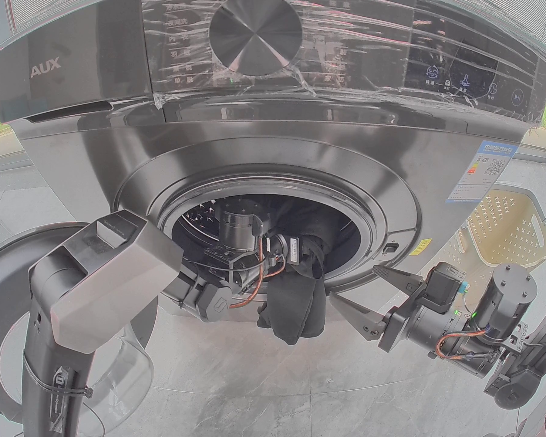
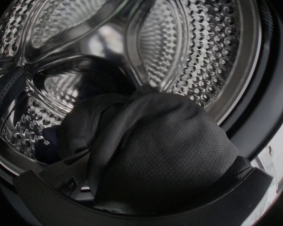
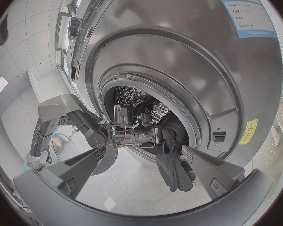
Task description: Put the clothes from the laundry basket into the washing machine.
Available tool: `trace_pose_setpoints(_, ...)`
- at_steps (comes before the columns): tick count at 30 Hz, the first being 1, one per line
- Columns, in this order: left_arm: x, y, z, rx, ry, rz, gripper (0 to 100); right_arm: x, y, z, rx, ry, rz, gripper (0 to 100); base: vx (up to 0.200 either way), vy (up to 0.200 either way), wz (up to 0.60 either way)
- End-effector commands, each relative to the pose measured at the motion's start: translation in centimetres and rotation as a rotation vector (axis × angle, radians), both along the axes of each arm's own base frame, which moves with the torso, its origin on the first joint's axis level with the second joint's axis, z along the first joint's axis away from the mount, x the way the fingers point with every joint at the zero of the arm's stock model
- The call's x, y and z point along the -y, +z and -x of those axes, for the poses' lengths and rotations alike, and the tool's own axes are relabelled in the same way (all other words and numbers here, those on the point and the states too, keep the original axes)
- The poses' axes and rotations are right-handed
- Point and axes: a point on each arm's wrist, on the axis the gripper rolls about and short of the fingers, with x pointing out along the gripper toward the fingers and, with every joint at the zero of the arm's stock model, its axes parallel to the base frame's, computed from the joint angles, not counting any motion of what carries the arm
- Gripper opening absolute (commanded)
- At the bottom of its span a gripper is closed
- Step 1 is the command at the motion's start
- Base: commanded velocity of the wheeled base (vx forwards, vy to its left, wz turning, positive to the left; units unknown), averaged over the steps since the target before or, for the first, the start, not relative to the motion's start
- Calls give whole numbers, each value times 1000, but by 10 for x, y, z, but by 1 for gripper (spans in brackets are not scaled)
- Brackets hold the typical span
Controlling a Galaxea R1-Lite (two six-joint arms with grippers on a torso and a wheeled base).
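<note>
Inside the washing machine drum (image 2: 195, 47), left gripper (image 2: 162, 159) wide under a black garment (image 1: 294, 308); right gripper (image 1: 357, 281) wide outside.

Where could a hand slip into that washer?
Deep inside, the drum is bare above and behind the black garment. The opening's middle and lower rim are crowded by the left arm and that garment. The floor in front is free.

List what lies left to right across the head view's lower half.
Round glass washer door, black garment hanging from the drum mouth, right tool, pale yellow perforated laundry basket.
</note>
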Motion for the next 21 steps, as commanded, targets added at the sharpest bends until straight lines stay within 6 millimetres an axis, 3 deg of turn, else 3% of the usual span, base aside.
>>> trace_pose_setpoints(1,6,-7,7,-19,-25,-17,100,-2,0,1,0,8,0,100,0,0,0)
trace_pose_setpoints(6,8,-28,2,-42,-26,-53,100,-3,0,2,1,11,-1,100,0,0,0)
trace_pose_setpoints(7,8,-30,2,-43,-27,-58,0,-3,0,2,-1,11,-3,100,0,0,0)
trace_pose_setpoints(12,12,-29,-9,-10,-14,-35,0,-3,0,1,2,11,-2,100,0,0,0)
trace_pose_setpoints(19,5,5,-32,84,80,65,0,-3,1,1,2,12,-5,100,0,0,0)
trace_pose_setpoints(21,-2,21,-48,148,162,112,0,-4,1,1,2,12,-5,100,0,0,0)
